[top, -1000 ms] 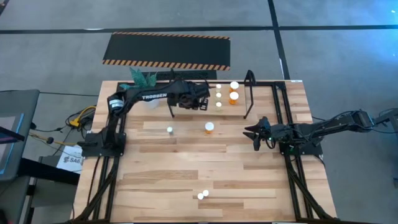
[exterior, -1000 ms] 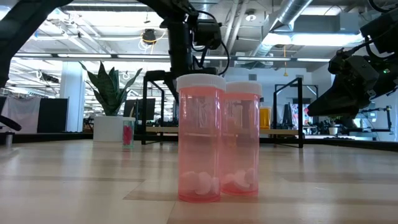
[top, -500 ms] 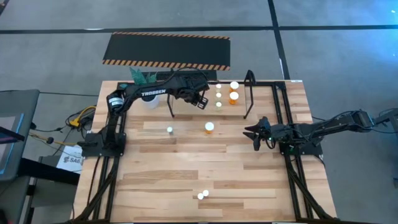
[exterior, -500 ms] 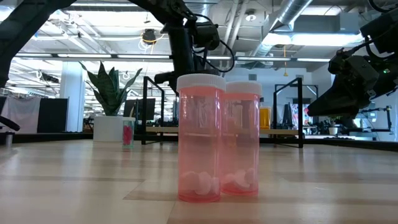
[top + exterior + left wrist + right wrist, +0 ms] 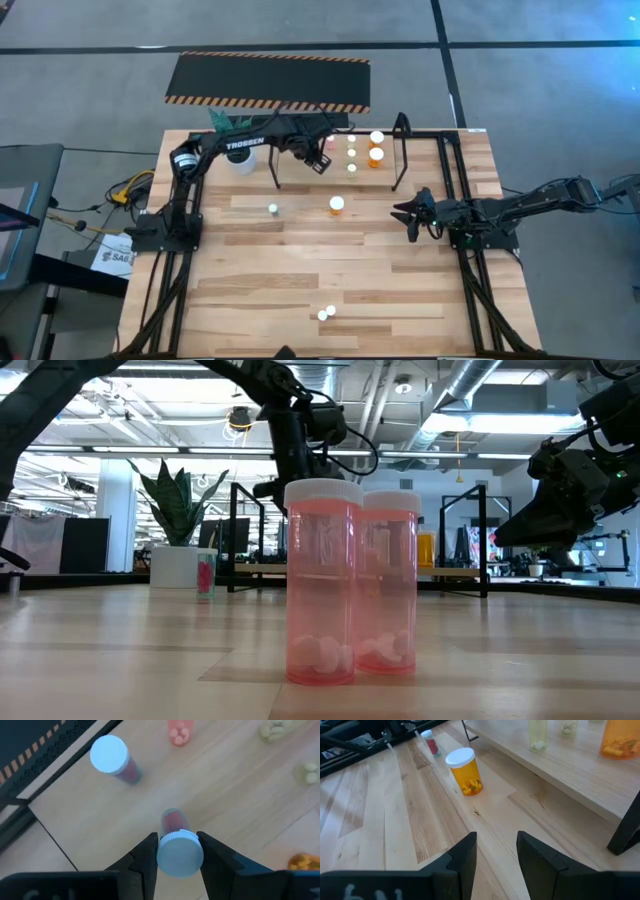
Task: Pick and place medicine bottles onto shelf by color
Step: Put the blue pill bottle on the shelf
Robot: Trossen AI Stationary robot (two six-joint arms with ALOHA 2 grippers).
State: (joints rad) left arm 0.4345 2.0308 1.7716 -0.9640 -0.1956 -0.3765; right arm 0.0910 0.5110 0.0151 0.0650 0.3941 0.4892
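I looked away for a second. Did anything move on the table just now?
The left gripper, shut on a red bottle, has swung farther back over the shelf, toward the far edge. The right gripper stayed beside the shelf, holding nothing. The other bottles stayed put.

An orange bottle (image 5: 303, 862) is cut off at the left wrist view's edge, its cap out of frame.

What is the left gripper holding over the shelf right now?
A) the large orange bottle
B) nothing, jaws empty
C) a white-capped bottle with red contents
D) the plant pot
C: in the left wrist view the left gripper has its fingers on either side of the white cap of a red-filled bottle, above the shelf board.
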